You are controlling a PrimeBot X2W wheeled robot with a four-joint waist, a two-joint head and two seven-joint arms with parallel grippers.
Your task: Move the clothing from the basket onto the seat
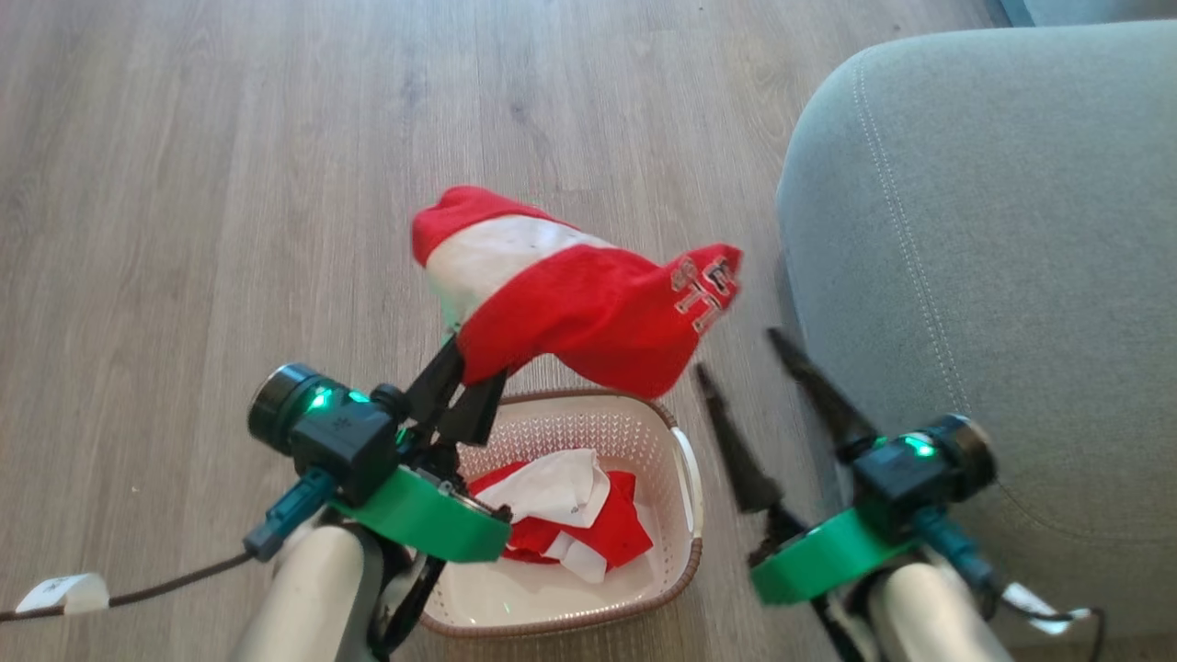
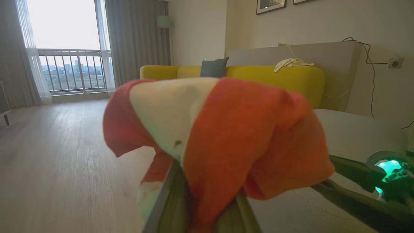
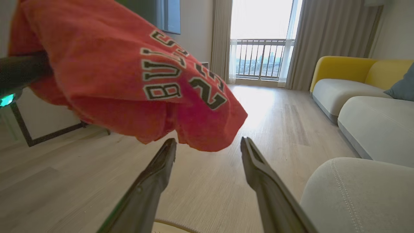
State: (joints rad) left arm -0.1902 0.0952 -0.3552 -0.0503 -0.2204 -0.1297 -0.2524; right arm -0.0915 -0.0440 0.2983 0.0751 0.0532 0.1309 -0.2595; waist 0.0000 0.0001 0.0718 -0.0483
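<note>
Left gripper (image 1: 462,386) is clamped on one red garment (image 1: 570,294), held up above the basket (image 1: 685,478), left of the seat (image 1: 993,230). Right gripper (image 1: 740,354) has its fingers wide apart and empty, between basket and seat. A second garment (image 1: 561,515) lies in the basket.

Step, as judged: close the right gripper on the hanging lettered end. Let go with the left only once the right gripper has closed on it.

Left fingertips are buried in cloth, so grip depth cannot be told. Part of the basket is hidden behind the left arm.
</note>
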